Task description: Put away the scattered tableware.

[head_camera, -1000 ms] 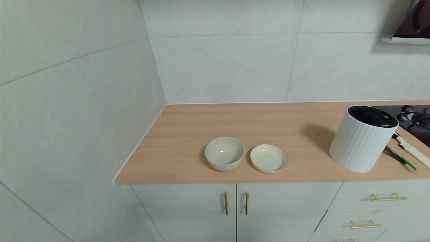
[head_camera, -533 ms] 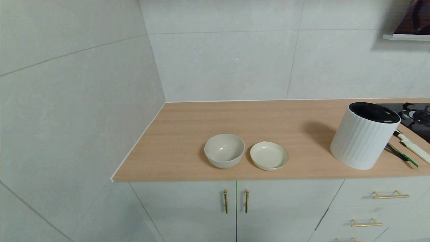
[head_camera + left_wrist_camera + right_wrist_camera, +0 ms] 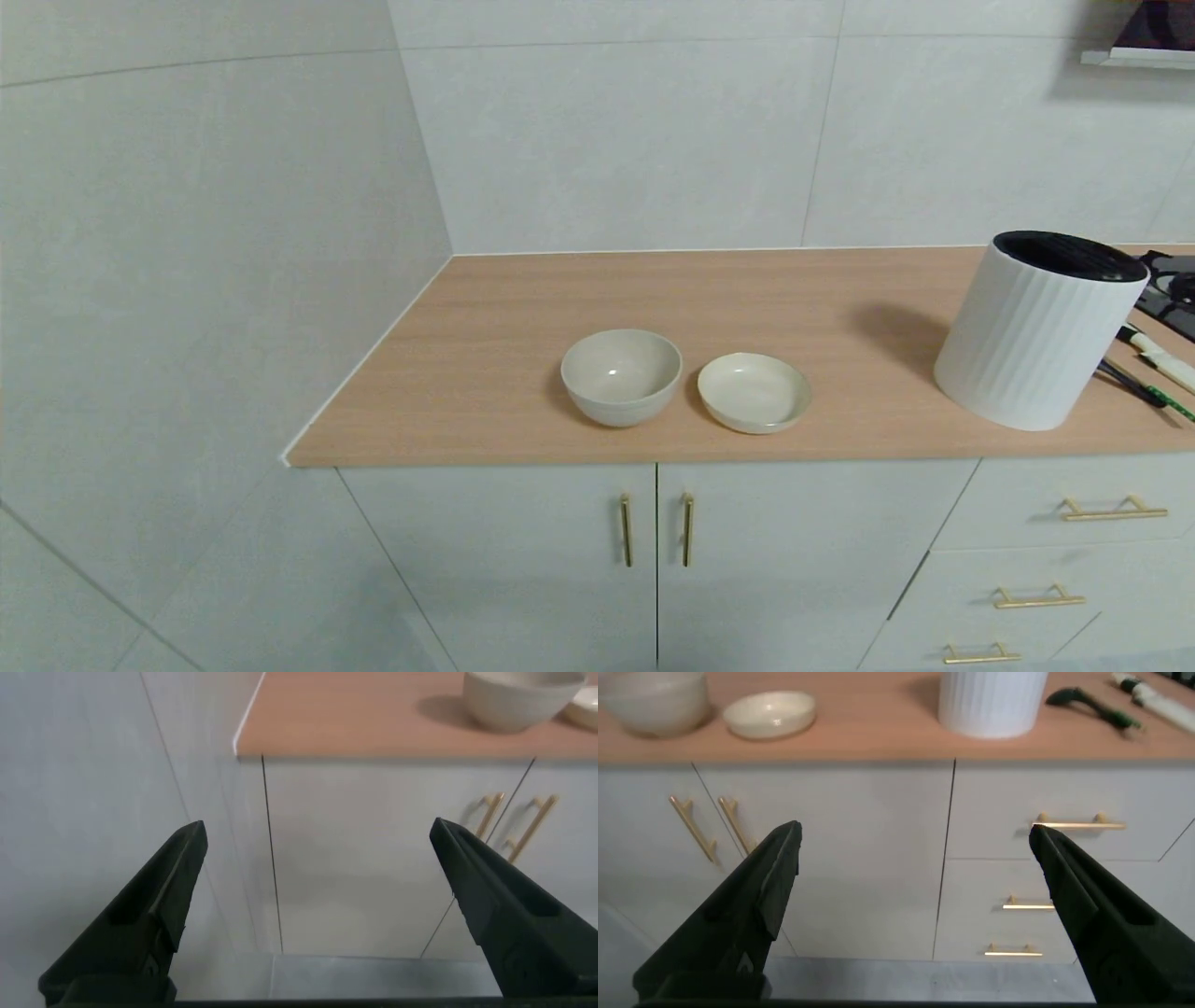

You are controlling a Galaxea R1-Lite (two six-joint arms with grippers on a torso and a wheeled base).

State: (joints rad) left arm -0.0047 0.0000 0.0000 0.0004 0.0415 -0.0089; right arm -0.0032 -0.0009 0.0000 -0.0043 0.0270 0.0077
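A pale bowl [image 3: 621,376] is sitting upright on the wooden counter [image 3: 504,373], near its front edge. A shallow cream dish [image 3: 754,392] is lying just beside the bowl at its 3 o'clock, the two close together but not clearly touching. Both are sitting empty.

Well apart from the dish, further toward 3 o'clock, a white ribbed holder [image 3: 1036,331] with a dark slotted top is standing upright. Just beside the holder at its 3 o'clock, dark chopsticks [image 3: 1131,381] with green ends and a white-handled knife [image 3: 1159,358] are lying flat on the counter. A black stove [image 3: 1172,291] is showing at about 1 o'clock of the holder, at the counter's far end.

Below the counter, two white cabinet doors [image 3: 523,560] are standing closed, their thin gold handles [image 3: 625,530] side by side under the bowl and dish. Drawers [image 3: 1074,551] with gold pulls are sitting at 3 o'clock of the doors.

The left gripper [image 3: 318,835] is hanging low in front of the cabinet, below counter height, with the bowl up at roughly 1 o'clock of it; its fingers [image 3: 140,924] are standing wide apart and holding nothing. The right gripper [image 3: 915,833] is hanging in front of the doors and drawers, its fingers [image 3: 1106,924] also spread wide and holding nothing.
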